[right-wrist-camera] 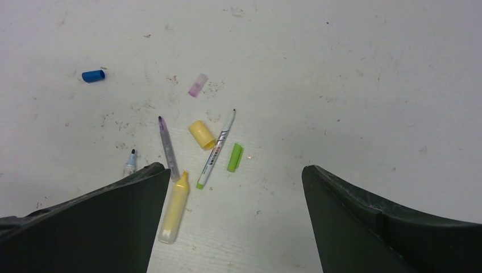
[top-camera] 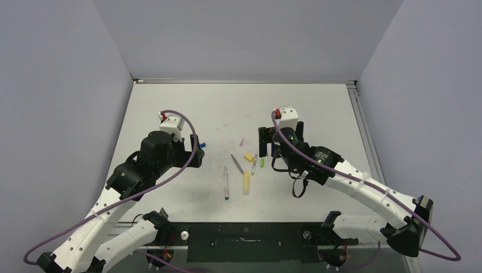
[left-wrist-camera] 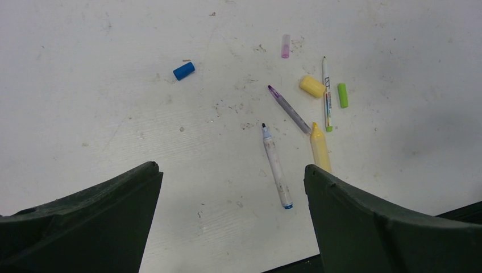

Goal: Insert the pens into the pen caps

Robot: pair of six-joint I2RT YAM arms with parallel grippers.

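Four pens lie uncapped mid-table: a white-grey pen (top-camera: 226,183) (left-wrist-camera: 276,166), a thick yellow marker (top-camera: 246,182) (right-wrist-camera: 174,207), a thin purple pen (top-camera: 237,164) (left-wrist-camera: 289,109) and a thin white pen with a green end (top-camera: 254,164) (right-wrist-camera: 216,149). Among them lie the yellow cap (top-camera: 248,156) (right-wrist-camera: 202,135), green cap (top-camera: 262,162) (right-wrist-camera: 235,157) and pink cap (top-camera: 242,140) (left-wrist-camera: 285,46). The blue cap (top-camera: 202,145) (left-wrist-camera: 183,70) lies apart, to their left. My left gripper (top-camera: 194,154) (left-wrist-camera: 230,168) hovers open beside the blue cap. My right gripper (top-camera: 278,145) (right-wrist-camera: 234,168) hovers open just right of the green cap. Both are empty.
The white table (top-camera: 318,108) is marked with ink specks. Grey walls close it in at the back and sides, with a metal rail (top-camera: 357,114) along the right edge. A black strip (top-camera: 244,239) runs along the near edge between the arm bases.
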